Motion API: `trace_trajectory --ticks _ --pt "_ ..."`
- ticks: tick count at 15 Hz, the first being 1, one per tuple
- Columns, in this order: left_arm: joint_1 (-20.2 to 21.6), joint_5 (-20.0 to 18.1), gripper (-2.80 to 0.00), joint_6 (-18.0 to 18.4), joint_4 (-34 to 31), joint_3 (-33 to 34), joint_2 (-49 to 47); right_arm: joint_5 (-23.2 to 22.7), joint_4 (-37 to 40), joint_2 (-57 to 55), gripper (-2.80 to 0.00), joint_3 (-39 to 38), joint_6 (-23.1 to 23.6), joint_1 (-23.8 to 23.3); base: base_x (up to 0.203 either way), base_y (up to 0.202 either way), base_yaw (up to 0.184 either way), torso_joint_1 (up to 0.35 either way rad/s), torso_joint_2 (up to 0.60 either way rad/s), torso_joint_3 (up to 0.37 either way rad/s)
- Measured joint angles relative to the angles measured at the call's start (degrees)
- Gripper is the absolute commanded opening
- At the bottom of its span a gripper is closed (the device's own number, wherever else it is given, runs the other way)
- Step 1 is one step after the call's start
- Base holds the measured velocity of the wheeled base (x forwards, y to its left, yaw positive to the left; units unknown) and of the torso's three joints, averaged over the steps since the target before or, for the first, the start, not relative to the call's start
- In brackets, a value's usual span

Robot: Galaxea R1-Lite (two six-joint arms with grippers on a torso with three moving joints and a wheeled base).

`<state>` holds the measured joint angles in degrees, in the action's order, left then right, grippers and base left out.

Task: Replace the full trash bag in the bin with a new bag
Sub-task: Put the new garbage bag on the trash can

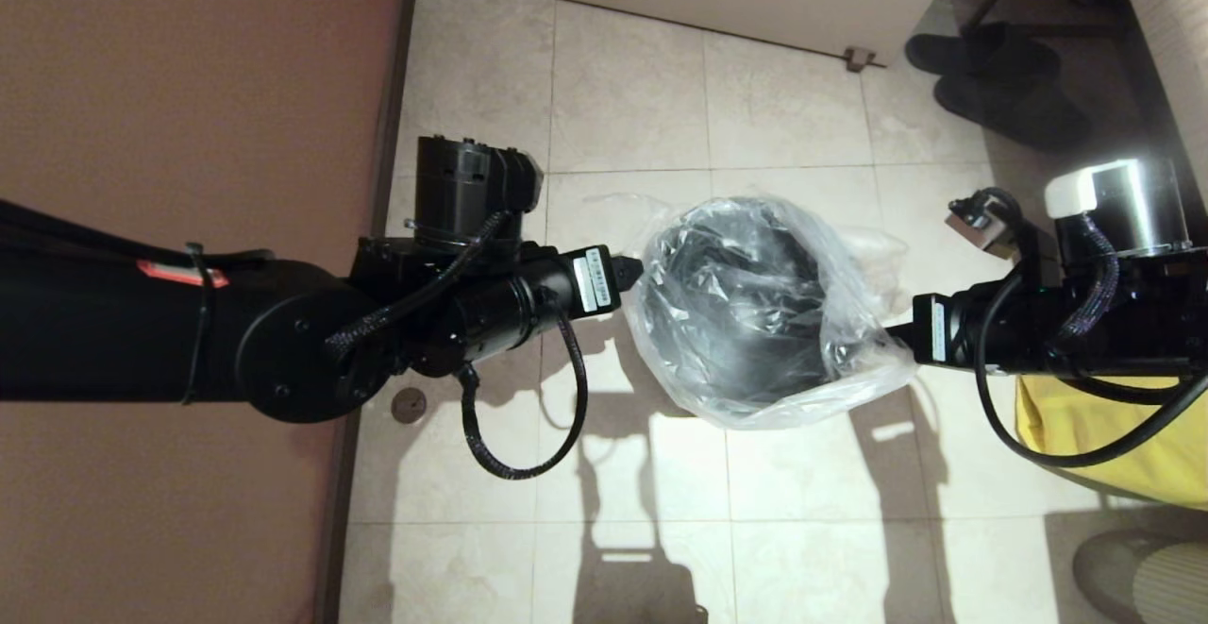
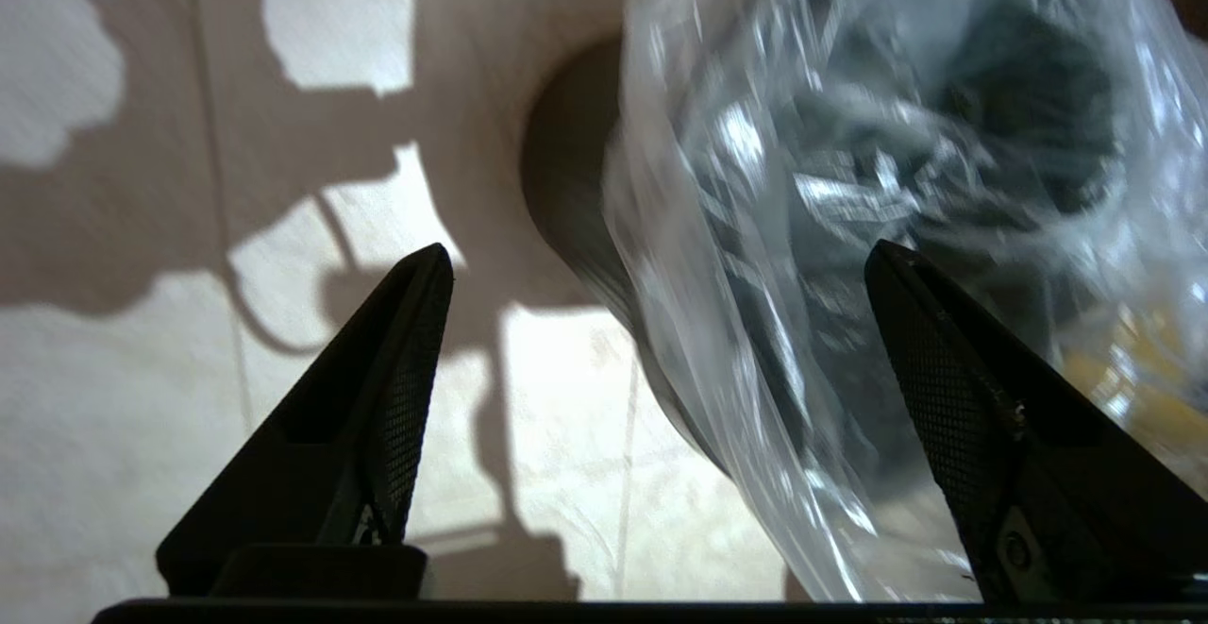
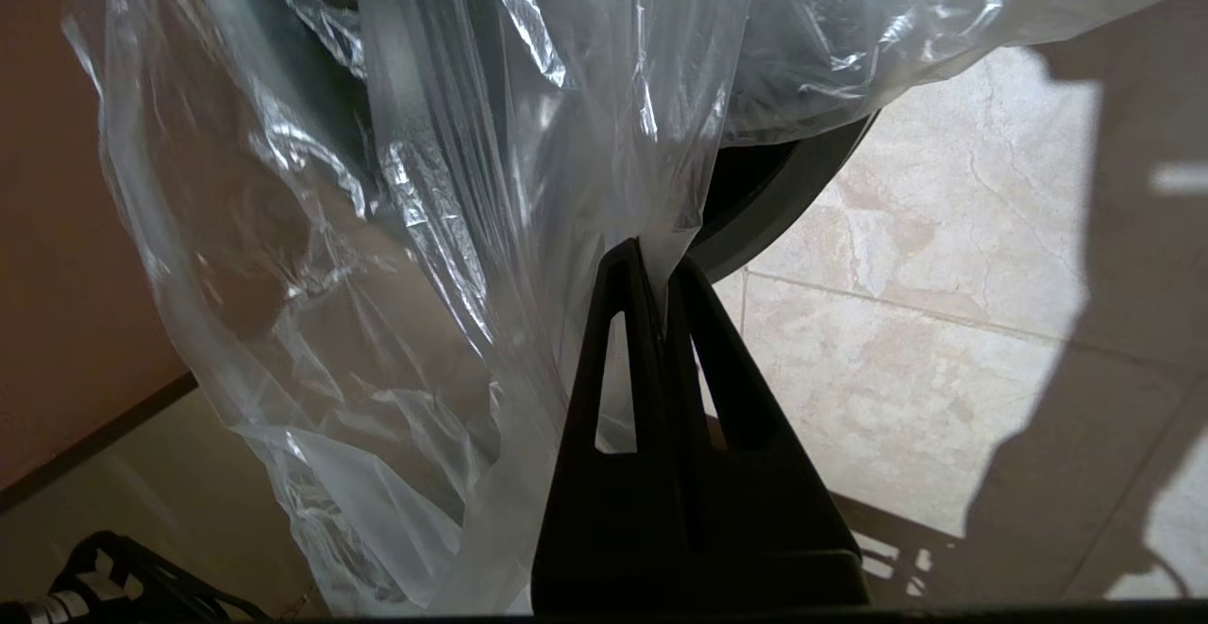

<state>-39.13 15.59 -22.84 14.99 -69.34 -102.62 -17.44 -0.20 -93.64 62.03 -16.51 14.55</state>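
Note:
The bin (image 1: 746, 341) stands on the tiled floor in the middle of the head view, dark inside. The new bag (image 1: 854, 369), clear and crinkly, is draped over its mouth and hangs down the outside. My right gripper (image 3: 661, 251) is shut on a gathered fold of the bag (image 3: 425, 227) just beside the bin's grey rim (image 3: 788, 190); in the head view this gripper (image 1: 895, 329) sits at the bin's right side. My left gripper (image 2: 658, 251) is open wide at the bin's left side (image 1: 630, 270), and the bag's edge (image 2: 755, 341) hangs between its fingers untouched.
A brown wall (image 1: 189, 86) runs close along the left arm. An opaque yellow bag (image 1: 1085, 426) lies on the floor under the right arm. Dark slippers (image 1: 1000, 76) lie at the back right, with a doorstop (image 1: 859, 59) by the far wall.

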Motion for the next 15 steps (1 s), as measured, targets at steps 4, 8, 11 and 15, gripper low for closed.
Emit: trace_trajectory --ticks 4,8,11,15 --pt "-1.9 0.0 0.00 -2.1 -0.8 -1.1 -1.6 0.0 -0.1 0.8 -2.80 -1.9 0.8 0.4 0.000 0.000 0.000 0.000 0.00 0.000" --pt "-1.8 0.1 -2.80 -1.9 -1.0 -3.8 -5.2 -0.2 -0.2 1.2 -2.80 -2.1 1.8 0.4 0.000 0.000 0.000 0.000 0.00 0.000" --pt "-1.8 0.1 -2.80 -1.8 -0.9 -5.1 -8.0 -0.4 -0.1 1.3 -2.80 -2.1 2.2 0.4 0.000 0.000 0.000 0.000 0.00 0.000" --pt "-2.0 0.1 -2.80 -1.8 -1.0 -5.4 -9.0 -0.1 -0.1 1.4 -2.80 -2.4 2.3 0.4 0.000 0.000 0.000 0.000 0.00 0.000"
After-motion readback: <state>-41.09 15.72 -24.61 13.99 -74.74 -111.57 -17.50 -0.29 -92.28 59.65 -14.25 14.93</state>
